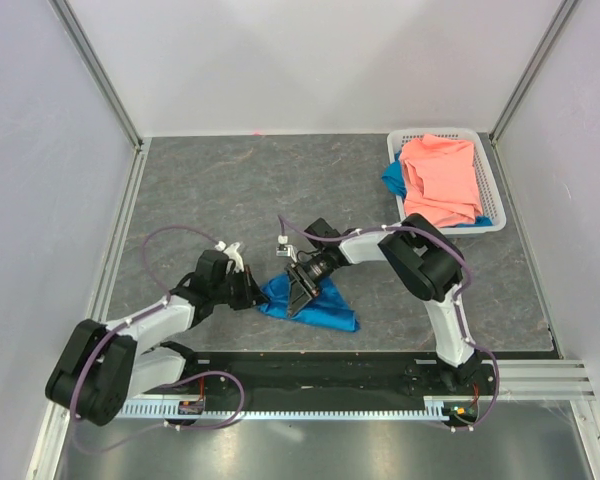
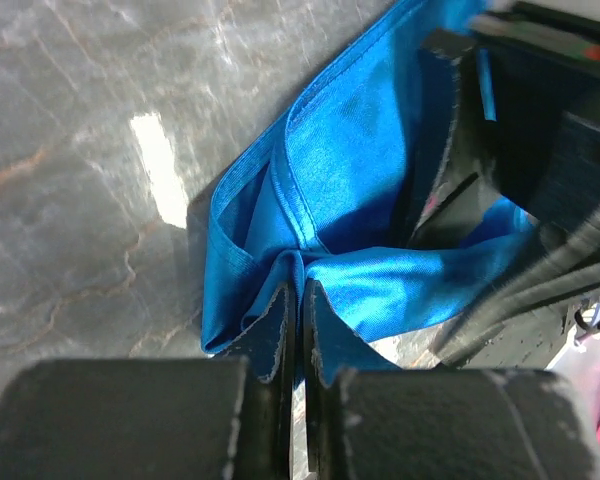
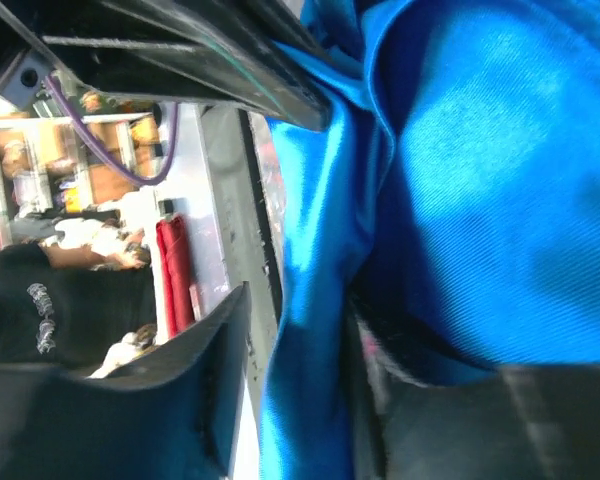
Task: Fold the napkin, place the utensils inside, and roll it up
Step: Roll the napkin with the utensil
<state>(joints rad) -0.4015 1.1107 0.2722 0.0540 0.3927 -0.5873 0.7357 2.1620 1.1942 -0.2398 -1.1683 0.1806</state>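
Note:
The bright blue napkin (image 1: pixel 325 308) lies bunched on the grey table between my two arms. My left gripper (image 1: pixel 257 293) sits at its left end. In the left wrist view that gripper (image 2: pixel 300 300) is shut, pinching a gathered fold of the napkin (image 2: pixel 360 180). My right gripper (image 1: pixel 302 293) is pressed into the cloth from above. Its jaws (image 3: pixel 298 305) stand apart, and a fold of the napkin (image 3: pixel 500 200) runs between them, lying against the right finger and clear of the left one. The utensils are out of view.
A white basket (image 1: pixel 430 133) stands at the back right, holding a salmon-pink cloth (image 1: pixel 442 180) with a blue scrap (image 1: pixel 392 180) under it. The right arm's dark body (image 2: pixel 540 150) crowds the left wrist view. Walls close in the table on both sides.

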